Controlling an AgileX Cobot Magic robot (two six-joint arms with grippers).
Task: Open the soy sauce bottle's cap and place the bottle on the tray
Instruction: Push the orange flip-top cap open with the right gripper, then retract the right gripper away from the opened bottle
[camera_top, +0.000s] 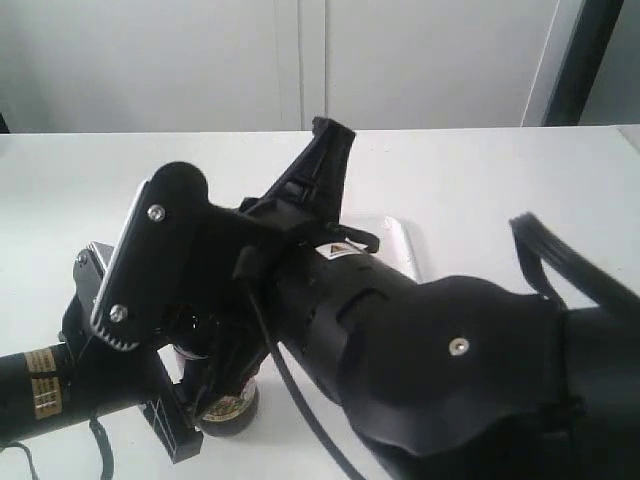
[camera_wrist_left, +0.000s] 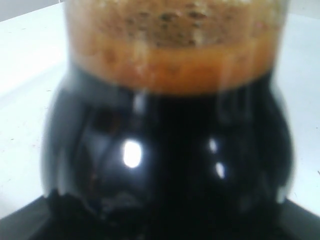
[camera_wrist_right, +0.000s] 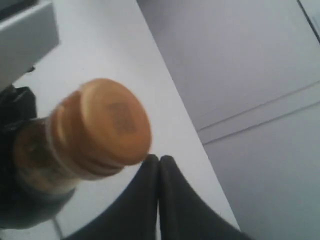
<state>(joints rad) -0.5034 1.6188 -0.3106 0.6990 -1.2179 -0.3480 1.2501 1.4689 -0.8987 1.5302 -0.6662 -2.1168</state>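
The soy sauce bottle (camera_wrist_left: 165, 150) fills the left wrist view, dark liquid below a band of brown foam. My left gripper (camera_wrist_left: 162, 227) is shut on its body. In the exterior view only the bottle's labelled base (camera_top: 228, 405) shows, low between the arms, with the left gripper (camera_top: 195, 405) round it. The orange-gold cap (camera_wrist_right: 102, 125) is down on the neck. My right gripper (camera_wrist_right: 159, 161) is shut and empty, its tips just past the cap's rim; contact cannot be told. Its fingers (camera_top: 333, 135) point nearly level and away. A corner of the white tray (camera_top: 402, 245) shows behind the right arm.
Both arms crowd the front of the white table (camera_top: 90, 180); the bulky right arm (camera_top: 450, 350) hides most of the tray and the bottle's top. A black cable (camera_top: 555, 255) loops at the right. Behind the table's far edge stands a pale wall (camera_top: 200, 60).
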